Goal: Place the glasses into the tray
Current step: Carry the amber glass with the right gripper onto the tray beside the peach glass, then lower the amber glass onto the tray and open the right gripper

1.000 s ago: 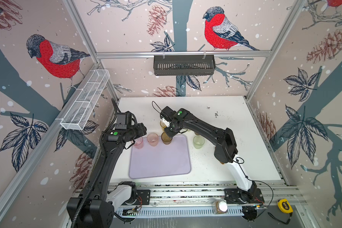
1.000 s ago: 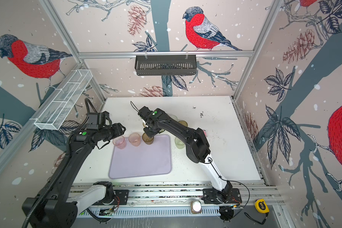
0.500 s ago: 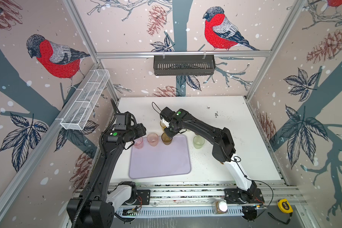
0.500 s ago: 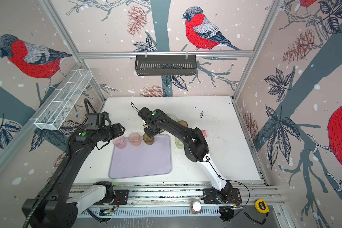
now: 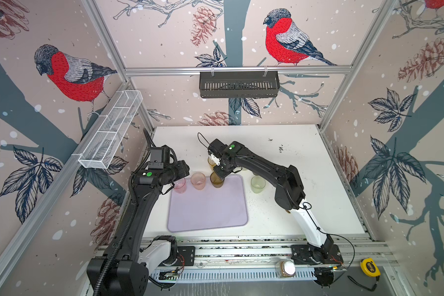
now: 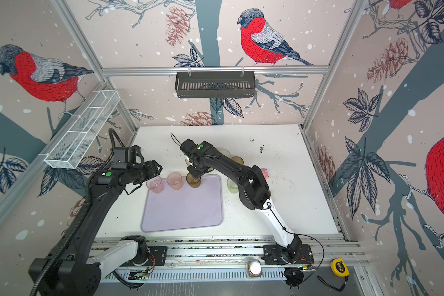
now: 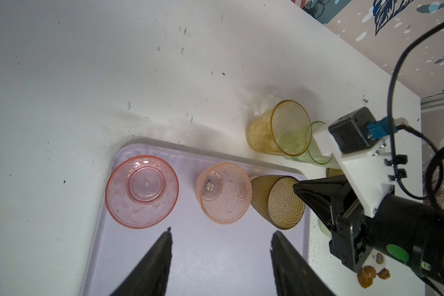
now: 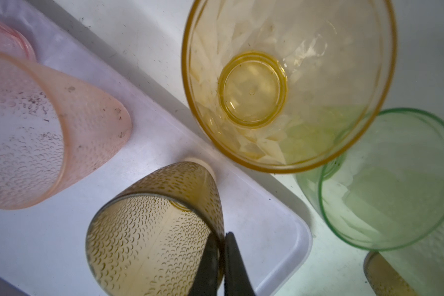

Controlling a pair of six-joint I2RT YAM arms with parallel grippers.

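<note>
Setting the brown glass (image 8: 151, 230) down on the tray (image 8: 254, 217) directly beneath it, the right gripper (image 8: 221, 238) clamps its rim and probably must next release and lift, while the left gripper (image 7: 221, 232) hovers half-open, empty.

**Right gripper pinches a brown glass at the tray corner**

The right gripper (image 8: 221, 234) has its two dark fingers (image 8: 237, 266) closed on the rim wall of a dimpled brown glass (image 8: 151, 230), one finger inside and one outside. This glass sits in the lavender tray (image 8: 254, 205), close to a rounded corner. A dimpled pink glass (image 8: 36, 133) stands just beside it in the tray, apart from it, and a second pink glass (image 8: 5, 38) shows only partly beyond that one. On the white table (image 8: 139, 25), just outside the tray's edge, is an amber glass (image 8: 287, 84), mouth up. Its rim overlaps a green glass (image 8: 390, 184) next to it. A second brown glass (image 8: 385, 276) is cut off at the frame's edge.
</note>
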